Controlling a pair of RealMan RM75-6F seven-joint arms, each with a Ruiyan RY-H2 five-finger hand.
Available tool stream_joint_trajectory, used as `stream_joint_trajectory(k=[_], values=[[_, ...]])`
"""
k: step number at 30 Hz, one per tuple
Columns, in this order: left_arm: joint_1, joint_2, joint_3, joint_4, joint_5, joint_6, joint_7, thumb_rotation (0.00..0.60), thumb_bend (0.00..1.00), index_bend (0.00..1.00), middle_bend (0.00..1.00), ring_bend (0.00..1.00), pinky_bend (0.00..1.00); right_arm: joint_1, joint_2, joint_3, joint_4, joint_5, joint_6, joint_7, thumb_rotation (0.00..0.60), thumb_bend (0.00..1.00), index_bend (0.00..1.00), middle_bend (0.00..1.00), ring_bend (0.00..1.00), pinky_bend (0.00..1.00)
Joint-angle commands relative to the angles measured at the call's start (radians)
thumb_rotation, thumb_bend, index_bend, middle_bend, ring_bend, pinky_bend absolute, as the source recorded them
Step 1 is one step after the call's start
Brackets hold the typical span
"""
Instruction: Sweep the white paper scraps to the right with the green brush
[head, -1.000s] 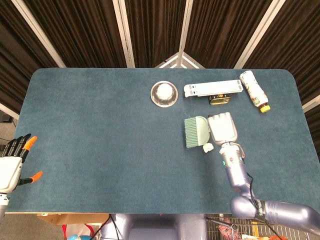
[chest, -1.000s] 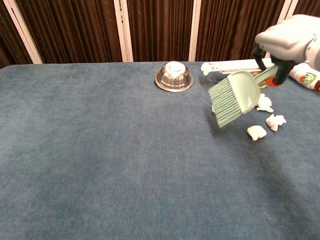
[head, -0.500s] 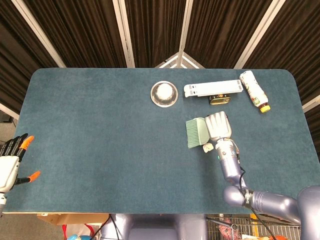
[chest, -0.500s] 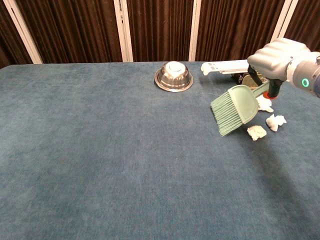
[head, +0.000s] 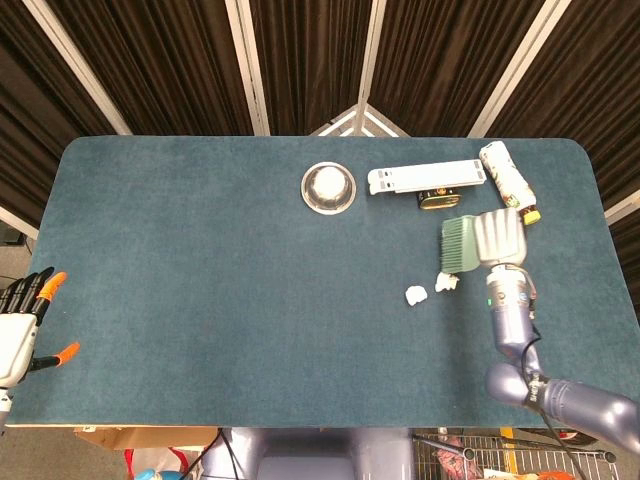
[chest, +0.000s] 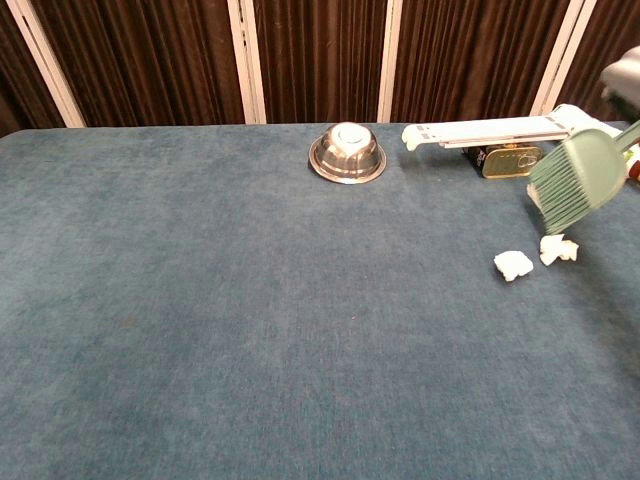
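My right hand (head: 500, 237) grips the green brush (head: 457, 245) on the right side of the blue table, bristles pointing left. In the chest view the green brush (chest: 578, 173) hangs tilted above the cloth, and only an edge of the right hand (chest: 625, 70) shows at the frame's border. Two white paper scraps (head: 415, 294) (head: 446, 282) lie just below and left of the brush; in the chest view these paper scraps (chest: 513, 264) (chest: 557, 249) sit under its bristles. My left hand (head: 18, 325) hovers off the table's left front corner, fingers spread and holding nothing.
A steel bowl (head: 328, 187) stands at the back centre. Behind the brush lie a long white device (head: 425, 177), a gold tin (head: 438, 200) and a bottle (head: 508, 180) on its side. The table's right edge (head: 612, 250) is close.
My right hand carried the brush to the right, passing over the scraps. One scraps has shifted slightly to the right. The left hand barely moved.
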Motion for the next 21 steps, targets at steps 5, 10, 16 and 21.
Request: stream_joint_trajectory(k=[5, 10, 16, 21], values=[[-0.001, -0.008, 0.002, 0.003, 0.012, 0.007, 0.013, 0.600, 0.00, 0.00, 0.00, 0.00, 0.00, -0.043, 0.122, -0.028, -0.159, -0.102, 0.067, 0.029, 0.600, 0.44, 0.83, 0.96, 0.99, 0.88], [-0.002, -0.014, 0.002, 0.008, 0.019, 0.011, 0.024, 0.600, 0.00, 0.00, 0.00, 0.00, 0.00, -0.072, 0.184, -0.064, -0.322, -0.214, 0.101, 0.060, 0.600, 0.44, 0.83, 0.96, 0.99, 0.88], [-0.002, -0.021, 0.002, 0.011, 0.024, 0.015, 0.034, 0.600, 0.00, 0.00, 0.00, 0.00, 0.00, -0.094, 0.189, -0.132, -0.430, -0.342, 0.107, 0.044, 0.600, 0.44, 0.83, 0.96, 0.99, 0.88], [-0.002, -0.021, 0.000, 0.012, 0.021, 0.018, 0.034, 0.600, 0.00, 0.00, 0.00, 0.00, 0.00, -0.100, 0.145, -0.162, -0.404, -0.371, 0.073, 0.031, 0.600, 0.44, 0.83, 0.96, 0.99, 0.88]])
